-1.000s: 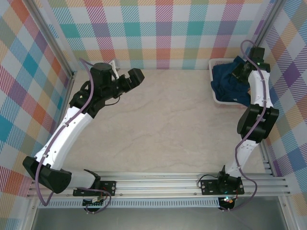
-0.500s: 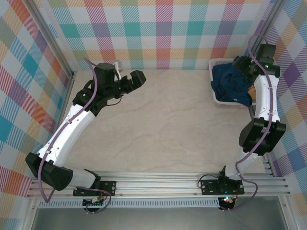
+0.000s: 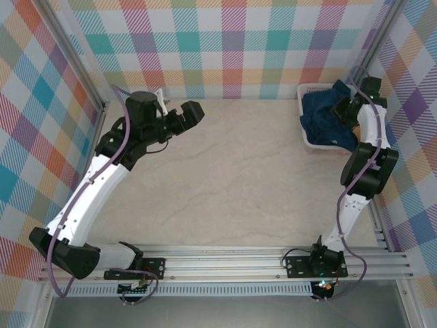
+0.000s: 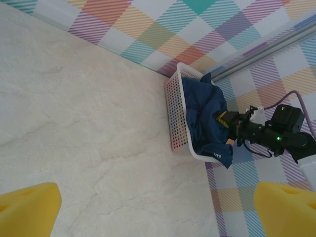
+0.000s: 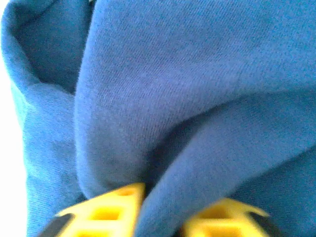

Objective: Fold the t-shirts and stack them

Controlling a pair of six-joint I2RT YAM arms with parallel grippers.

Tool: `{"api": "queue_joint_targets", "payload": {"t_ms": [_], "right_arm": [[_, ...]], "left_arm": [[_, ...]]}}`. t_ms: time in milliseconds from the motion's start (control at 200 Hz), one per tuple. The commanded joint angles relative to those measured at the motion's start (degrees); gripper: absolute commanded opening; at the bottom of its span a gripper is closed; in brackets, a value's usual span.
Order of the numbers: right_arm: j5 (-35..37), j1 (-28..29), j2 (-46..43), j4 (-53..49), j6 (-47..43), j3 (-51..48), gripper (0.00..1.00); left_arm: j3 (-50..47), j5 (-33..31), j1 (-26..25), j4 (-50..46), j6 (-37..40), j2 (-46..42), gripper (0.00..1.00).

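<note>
Your right hand (image 5: 163, 210) looks pinched onto a fold of the dark navy blue cloth t-shirt (image 3: 326, 119), which lies heaped in the white slotted plastic basket (image 4: 174, 108) at upper right. The shirt is limp and light, so take it by the collar or a shoulder seam. Meanwhile your left hand (image 4: 158, 212) gapes wide and empty over the counter (image 3: 232, 171).

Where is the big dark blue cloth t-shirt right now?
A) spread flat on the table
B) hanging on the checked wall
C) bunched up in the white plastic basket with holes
C: the dark blue cloth t-shirt sits crumpled inside the white slotted plastic basket, spilling over its rim.
</note>
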Motion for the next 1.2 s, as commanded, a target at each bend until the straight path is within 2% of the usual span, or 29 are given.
{"api": "queue_joint_targets", "payload": {"t_ms": [0,220,310,410,555,660,735,835,935,1000,1040,1065,1070,1075,1100,1140,1195], "right_arm": [[0.6,1.8,-4.3,2.3,-0.3,2.1,0.02],[9.2,8.6,-16.2,1.8,-0.7,1.7,0.0],[9.2,11.2,-20.3,3.0,0.4,2.3,0.0],[6.0,14.6,-22.3,3.8,0.2,5.8,0.0],[-1.0,21.6,-24.1,7.0,0.2,10.8,0.0],[-5.8,26.9,-23.8,8.6,5.1,14.2,0.0],[-6.0,31.2,-23.7,9.8,7.8,13.7,0.0],[-3.6,36.5,-25.8,11.4,11.5,5.8,0.0],[-0.3,41.2,-30.4,14.4,16.8,-11.6,0.0],[0.4,42.1,-31.5,10.9,22.6,-22.0,0.0],[0.3,42.0,-32.4,9.9,24.8,-28.6,0.12],[0.8,41.9,-33.1,9.5,24.8,-32.9,0.26],[1.3,41.8,-33.4,9.0,24.8,-34.1,0.32],[1.3,41.8,-33.4,9.0,24.8,-34.1,0.32],[3.1,41.6,-34.2,7.5,24.5,-37.7,0.47],[5.0,41.3,-35.4,6.2,22.4,-40.8,0.58],[9.0,41.3,-36.7,2.9,19.1,-42.0,0.65]], "left_arm": [[-0.3,-1.1,0.0,-1.3,0.5,-1.9,1.0],[-1.1,-0.2,0.0,0.6,-0.8,-0.7,1.0],[-0.8,-0.1,0.0,1.4,-0.9,0.3,1.0],[0.9,-1.7,0.0,-0.2,-0.4,1.4,1.0],[6.0,-7.4,0.0,-7.5,1.1,3.8,1.0],[8.8,-13.0,0.0,-12.9,1.4,4.9,1.0],[9.3,-15.0,0.0,-14.2,1.6,4.9,1.0],[9.3,-15.8,0.3,-14.4,1.9,4.8,1.0],[9.1,-16.7,0.7,-15.4,1.9,4.9,0.99],[8.5,-15.9,1.1,-16.0,1.3,5.3,0.99],[8.1,-14.5,1.3,-16.8,0.9,6.1,0.98],[7.9,-13.7,1.3,-17.3,0.7,6.6,0.98],[7.8,-13.5,1.3,-17.5,0.6,6.7,0.97],[7.7,-13.3,1.3,-17.6,0.6,6.7,0.97],[6.9,-12.1,1.3,-17.7,0.5,7.1,0.96],[5.3,-10.2,1.3,-17.2,0.1,7.4,0.93],[2.1,-7.9,1.3,-16.0,-0.9,7.2,0.9]]}}
